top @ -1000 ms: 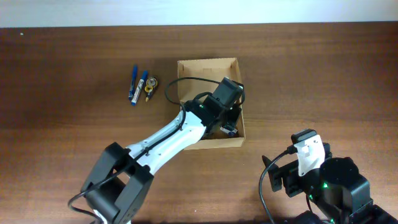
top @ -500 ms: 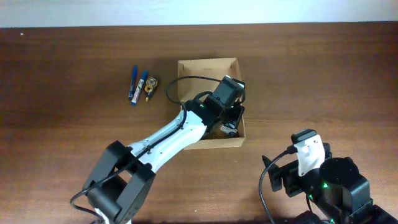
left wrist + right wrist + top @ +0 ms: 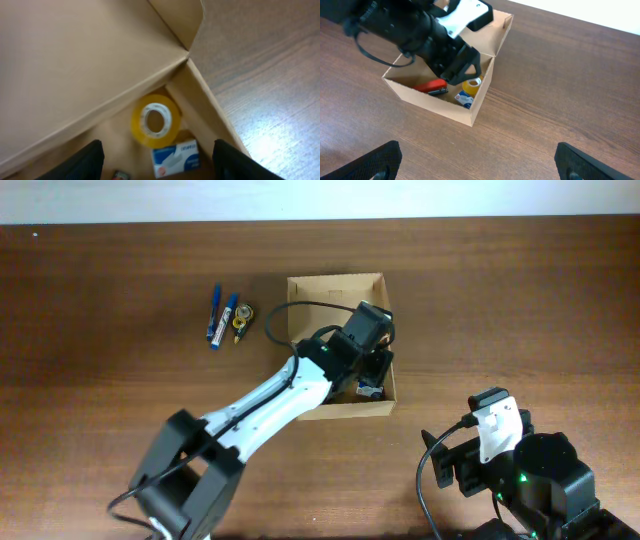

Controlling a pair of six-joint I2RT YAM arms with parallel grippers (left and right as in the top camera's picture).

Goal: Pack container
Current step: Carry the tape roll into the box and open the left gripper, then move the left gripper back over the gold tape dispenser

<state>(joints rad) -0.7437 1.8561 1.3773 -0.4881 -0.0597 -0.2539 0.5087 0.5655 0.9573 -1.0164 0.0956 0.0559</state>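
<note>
Wooden tabletop (image 3: 100, 300) carries the container (image 3: 320, 292); the left fingers (image 3: 82, 160) hang wide apart and empty inside it above a tape roll (image 3: 155, 121); right fingers (image 3: 577, 160) likewise spread, empty.

The left arm (image 3: 290, 395) reaches into the container (image 3: 335, 285), two blue pens (image 3: 214, 316) lying nearby.

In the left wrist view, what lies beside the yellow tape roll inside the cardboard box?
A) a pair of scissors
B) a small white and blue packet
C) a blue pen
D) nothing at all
B: the small white and blue packet lies just beside the yellow tape roll on the floor of the cardboard box, while the blue pens lie outside it.
</note>
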